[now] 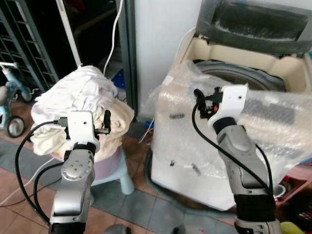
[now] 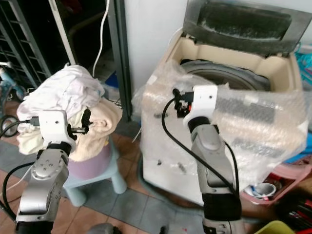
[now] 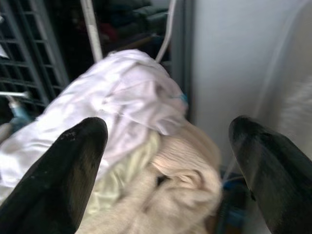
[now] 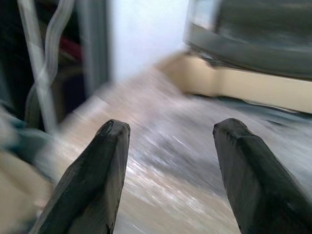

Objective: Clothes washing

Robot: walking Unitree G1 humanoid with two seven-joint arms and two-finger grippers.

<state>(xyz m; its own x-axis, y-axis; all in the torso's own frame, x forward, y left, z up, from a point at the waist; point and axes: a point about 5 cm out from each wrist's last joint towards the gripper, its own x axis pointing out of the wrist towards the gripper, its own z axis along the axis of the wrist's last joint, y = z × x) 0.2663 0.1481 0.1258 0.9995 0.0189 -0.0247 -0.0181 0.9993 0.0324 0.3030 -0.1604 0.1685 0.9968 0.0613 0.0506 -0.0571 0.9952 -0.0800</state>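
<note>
Head views: the laundry pile sits heaped at 9 o'clock beside the lid-up washing machine, ready for loading. Left wrist: left gripper spread wide, empty, facing the pile. Right wrist: right gripper likewise agape, empty, over bubble wrap.

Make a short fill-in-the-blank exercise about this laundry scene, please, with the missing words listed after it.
1. The washing machine is wrapped in ____ wrap.
2. The washing machine's lid stands ____.
3. The pile of clothes lies in front of the ____ gripper.
4. The fingers of the right gripper are ____.

Missing words: bubble; open; left; open
</note>
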